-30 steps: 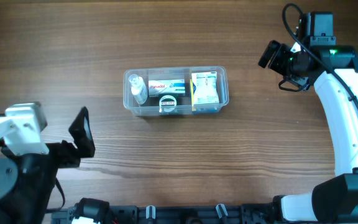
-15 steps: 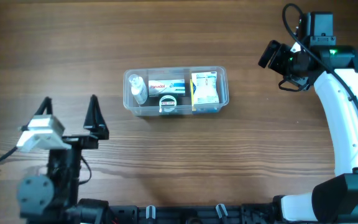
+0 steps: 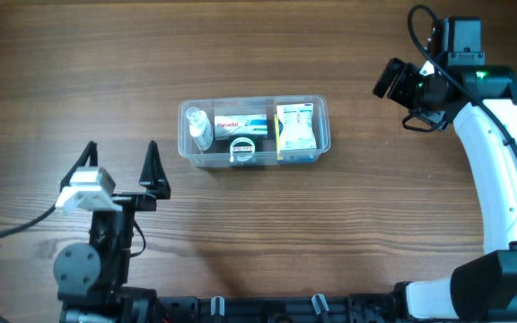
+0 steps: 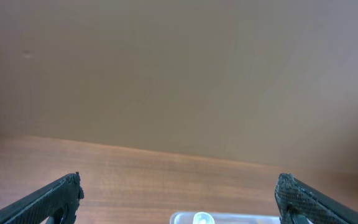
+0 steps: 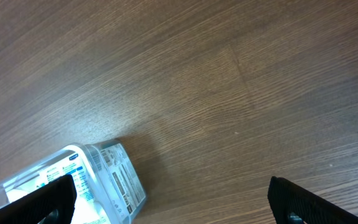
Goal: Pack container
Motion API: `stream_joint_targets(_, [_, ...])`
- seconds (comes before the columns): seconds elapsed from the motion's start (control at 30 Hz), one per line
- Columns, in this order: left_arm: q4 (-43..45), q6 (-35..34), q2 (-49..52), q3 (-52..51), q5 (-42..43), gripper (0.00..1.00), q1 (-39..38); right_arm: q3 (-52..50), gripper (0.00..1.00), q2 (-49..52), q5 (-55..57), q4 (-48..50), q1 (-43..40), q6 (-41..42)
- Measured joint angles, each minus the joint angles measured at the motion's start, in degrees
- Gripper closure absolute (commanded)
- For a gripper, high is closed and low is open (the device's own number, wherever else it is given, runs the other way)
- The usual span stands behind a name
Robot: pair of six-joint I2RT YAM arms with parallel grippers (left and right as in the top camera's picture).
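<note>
The clear plastic container (image 3: 323, 121) sits mid-table holding a small clear bottle (image 3: 201, 128), a red-and-white Panadol box (image 3: 240, 124), a round tin (image 3: 242, 148) and a white box (image 3: 294, 127). My left gripper (image 3: 121, 148) stands open and empty just left of and nearer than the container. In the left wrist view the left gripper (image 4: 179, 182) frames bare wood, with the container's rim (image 4: 247, 219) at the bottom edge. My right gripper (image 3: 400, 99) hangs open at the far right, apart from the container. The right gripper (image 5: 171, 183) holds nothing, and the container's corner (image 5: 126, 180) shows lower left.
The wooden table (image 3: 258, 233) is all around the container. The right arm's white link (image 3: 501, 170) runs down the right edge. The left arm's base (image 3: 83, 269) sits at the near left edge, with a cable (image 3: 7, 231) trailing left.
My left arm has swung right and turned, so its open fingers now point toward the far side, closer to the container. The right arm and the container have not moved.
</note>
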Motion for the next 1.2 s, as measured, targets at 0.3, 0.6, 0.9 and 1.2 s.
stream_joint_targets(0.3, [-0.04,0.0,-8.04,-5.46,2.47,0.0,3.41,0.0,0.0,0.0,0.0,0.0,0.0,0.0])
stream_joint_targets(0.6, [0.2,0.0,-11.74,-10.43,3.26,0.0,4.0,0.0,0.0,0.0,0.0,0.0,0.0,0.0])
stream_joint_targets(0.9, [5.25,0.0,-15.1,-15.17,4.68,0.0,5.75,0.0,0.0,0.0,0.0,0.0,0.0,0.0])
stream_joint_targets(1.2, [12.52,0.0,-15.19,-20.7,6.84,0.0,5.79,0.0,0.0,0.0,0.0,0.0,0.0,0.0])
